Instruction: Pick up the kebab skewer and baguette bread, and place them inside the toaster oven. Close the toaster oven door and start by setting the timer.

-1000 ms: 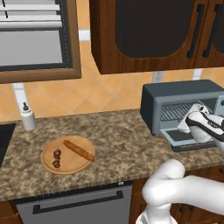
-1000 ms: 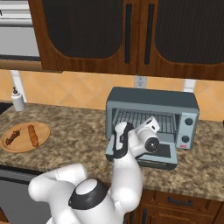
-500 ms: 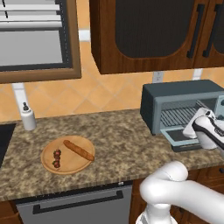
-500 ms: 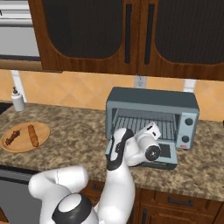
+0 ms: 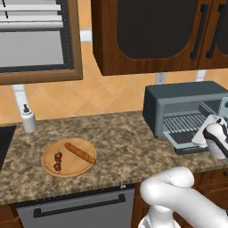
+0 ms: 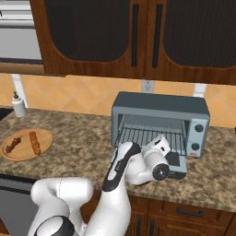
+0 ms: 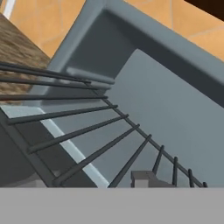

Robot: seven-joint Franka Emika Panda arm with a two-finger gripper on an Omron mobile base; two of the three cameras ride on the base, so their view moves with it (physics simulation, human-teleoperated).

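On the right of the speckled granite desk [image 5: 120,142], the blue-grey toaster oven [image 6: 161,122] stood with the toaster oven door [image 5: 186,141] folded down flat and the wire rack [image 6: 152,137] showing inside. The white arm bent up from below and reached forward, its hand lying sideways just in front of the open mouth, over the lowered door. The gripper [image 6: 173,159] sat near the door's front edge; whether the fingers were spread or pressed together could not be told. The hand view looked along the rack bars into the grey oven cavity. Far to the left, well apart from the oven, a round wooden board [image 5: 69,158] carried the baguette bread [image 5: 80,152] and, just beside it, the kebab skewer [image 5: 58,161]. A small white bottle [image 5: 29,119] stood by the far wall.
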